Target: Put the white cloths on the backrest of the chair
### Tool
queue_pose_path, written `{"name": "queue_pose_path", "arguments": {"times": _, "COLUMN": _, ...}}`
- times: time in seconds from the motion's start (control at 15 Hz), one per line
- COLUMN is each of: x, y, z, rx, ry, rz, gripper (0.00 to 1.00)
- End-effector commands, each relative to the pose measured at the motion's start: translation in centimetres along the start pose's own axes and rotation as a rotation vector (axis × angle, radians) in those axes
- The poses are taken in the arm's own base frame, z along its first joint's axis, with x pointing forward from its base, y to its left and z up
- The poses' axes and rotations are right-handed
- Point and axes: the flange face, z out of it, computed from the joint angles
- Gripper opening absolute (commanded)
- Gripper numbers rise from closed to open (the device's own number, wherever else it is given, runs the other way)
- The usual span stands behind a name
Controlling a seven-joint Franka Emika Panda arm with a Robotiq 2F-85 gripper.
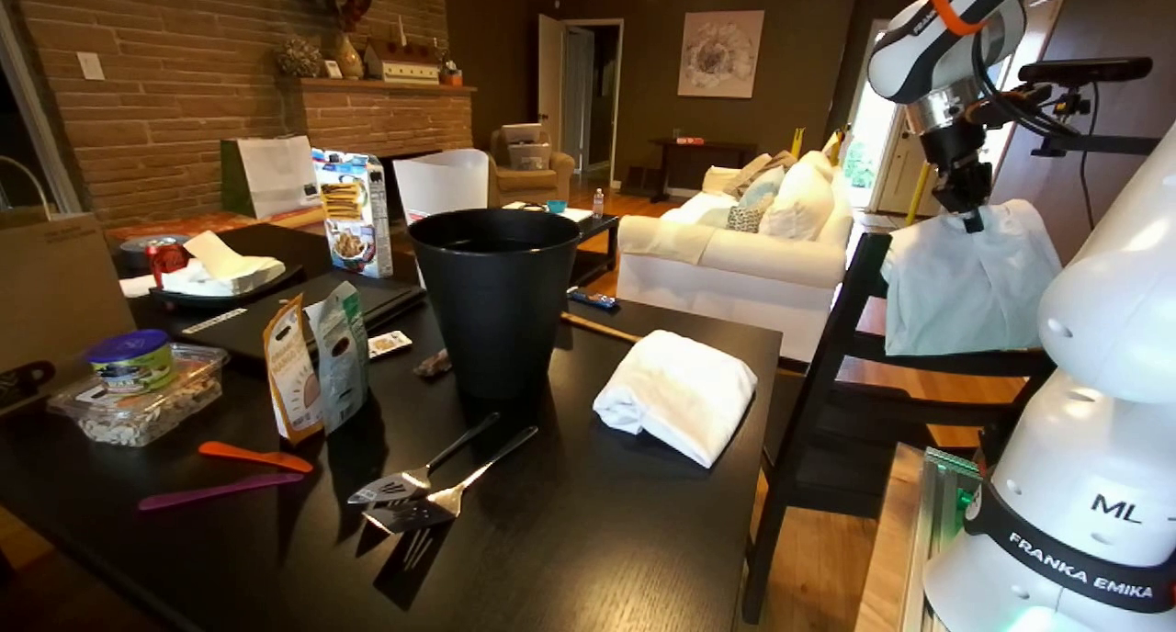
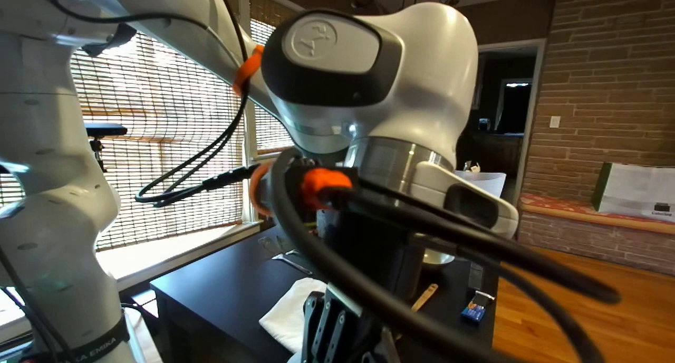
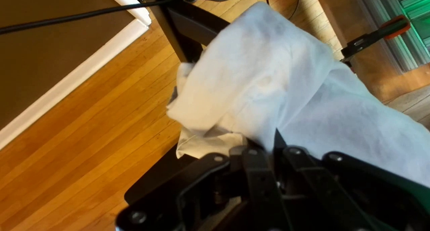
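Observation:
One white cloth [image 1: 969, 292] hangs at the top of the dark chair's [image 1: 830, 347] backrest, covering its upper slats in an exterior view. My gripper [image 1: 974, 220] points down onto this cloth's upper edge and is shut on it. In the wrist view, a fold of the cloth [image 3: 255, 76] runs between the black fingertips, and part of the chair [image 3: 193, 26] shows beyond. How much of the cloth's weight rests on the chair I cannot tell. Another white cloth [image 1: 680, 393] lies folded on the table's near corner; the same folded cloth [image 2: 292, 313] is partly hidden by the arm in an exterior view.
On the dark table [image 1: 606, 540] stand a black bin [image 1: 496, 310], snack pouches [image 1: 317, 366] and a cereal box [image 1: 354, 214], with metal spatulas [image 1: 432, 499] lying in front. The white robot base [image 1: 1075, 503] is close beside the chair. A pale sofa [image 1: 726, 274] is behind.

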Motion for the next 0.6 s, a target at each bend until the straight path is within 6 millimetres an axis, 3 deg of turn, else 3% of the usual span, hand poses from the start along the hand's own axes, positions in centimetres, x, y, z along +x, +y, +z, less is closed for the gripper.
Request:
{"name": "queue_pose_path", "arguments": {"times": 0.0, "x": 0.7, "y": 0.0, "z": 0.2, "rx": -0.029, "ry": -0.012, "rz": 0.0, "gripper": 0.02}}
{"name": "queue_pose_path", "arguments": {"times": 0.53, "x": 2.1, "y": 0.5, "z": 0.7, "rx": -0.054, "ry": 0.027, "rz": 0.017, "gripper": 0.02}}
